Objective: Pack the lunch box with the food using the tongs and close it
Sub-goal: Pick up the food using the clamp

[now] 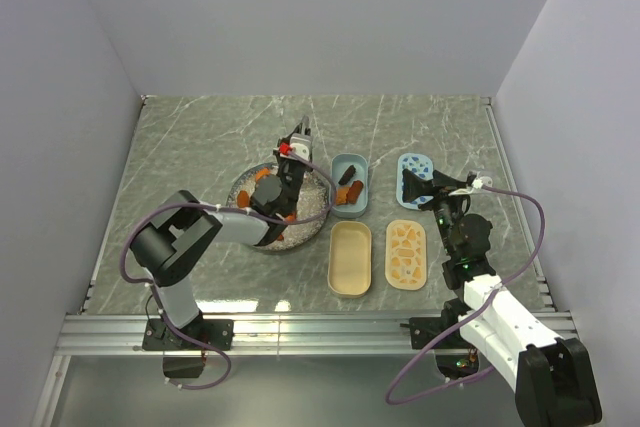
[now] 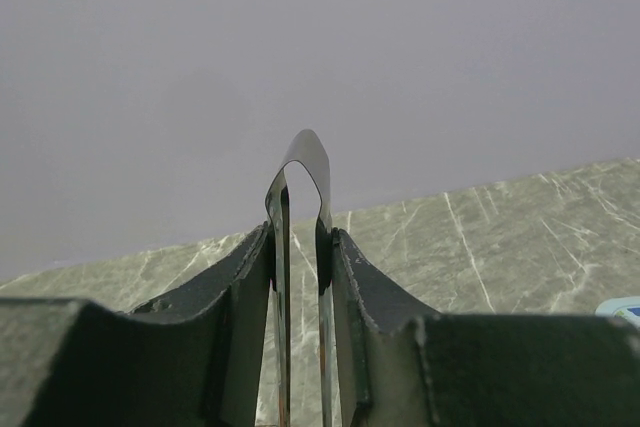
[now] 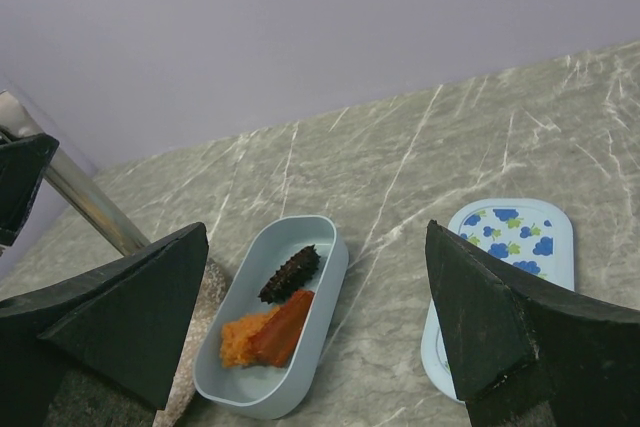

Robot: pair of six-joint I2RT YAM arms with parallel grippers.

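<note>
Overhead, the left arm reaches forward with its elbow bent, and the left hand [image 1: 290, 165] hangs over the speckled plate [image 1: 322, 205], clenched on the tongs [image 1: 300, 135]. Their lower ends are hidden under the hand. Some food [image 1: 263, 175] lies on the plate, and more sits in the blue tub [image 1: 365, 187] just beside it. The right arm leans in from the near right, with the right hand [image 1: 425, 185] above the flowered lid [image 1: 415, 162]. A cream tub [image 1: 350, 259] and a cream lid [image 1: 405, 252] lie nearer on the bench [image 1: 190, 147].

Next, the left wrist view shows the tongs' looped end [image 2: 300, 162] standing up between the closed-in fingers [image 2: 375, 297]. The plate is out of frame.

Lastly, the right wrist view shows the fingers [image 3: 150, 307] spread wide and released, holding nothing. A dark ridged chunk [image 3: 290, 273] and orange pieces [image 3: 265, 335] lie in the tub. A shiny bar [image 3: 90, 209] at the left is cut off and hard to identify.
</note>
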